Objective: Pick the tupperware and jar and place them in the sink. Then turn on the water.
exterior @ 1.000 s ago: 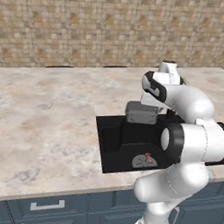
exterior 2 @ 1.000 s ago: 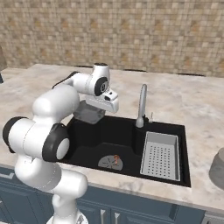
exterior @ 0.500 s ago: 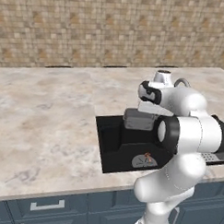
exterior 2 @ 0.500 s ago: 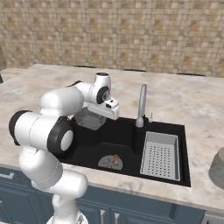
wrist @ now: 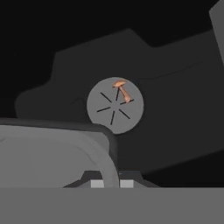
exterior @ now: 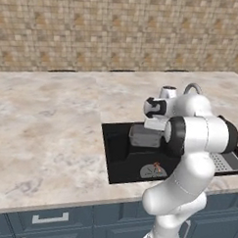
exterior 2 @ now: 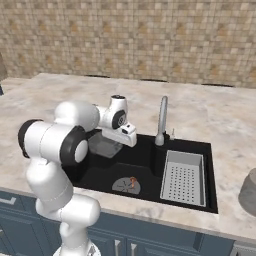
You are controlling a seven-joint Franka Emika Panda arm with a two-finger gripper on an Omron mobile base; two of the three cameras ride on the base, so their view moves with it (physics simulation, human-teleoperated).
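**Tupperware held over the black sink**

A beige marbled counter (exterior: 52, 118) runs the width of the room in front of a wall (exterior 2: 150, 40) of small tan and brown tiles. Dark blue cabinets (exterior: 48, 218) sit below the counter edge.

Set into the counter is the sink (exterior 2: 145, 172), a black rectangular basin. On its floor lies a round grey drain (wrist: 115, 105) with a small orange object lying on it. In the right part of the basin, seen from the right base view, sits a grey perforated tray (exterior 2: 184, 177). A silver tap (exterior 2: 161, 121) stands at the back rim, just beside the tray. No stream is visible at the tap.

The white arm bends over the left half of the basin. The gripper (exterior 2: 116, 142) is clamped on the rim of the tupperware (exterior 2: 104, 146), a grey see-through box that hangs inside the sink opening, above the floor and left of the drain. In the hand view the box's rounded rim (wrist: 65, 144) runs between the finger tips, with the drain beyond it.

At the right edge of the right base view a grey rounded object (exterior 2: 248, 192) rests on the counter, cut off by the frame.
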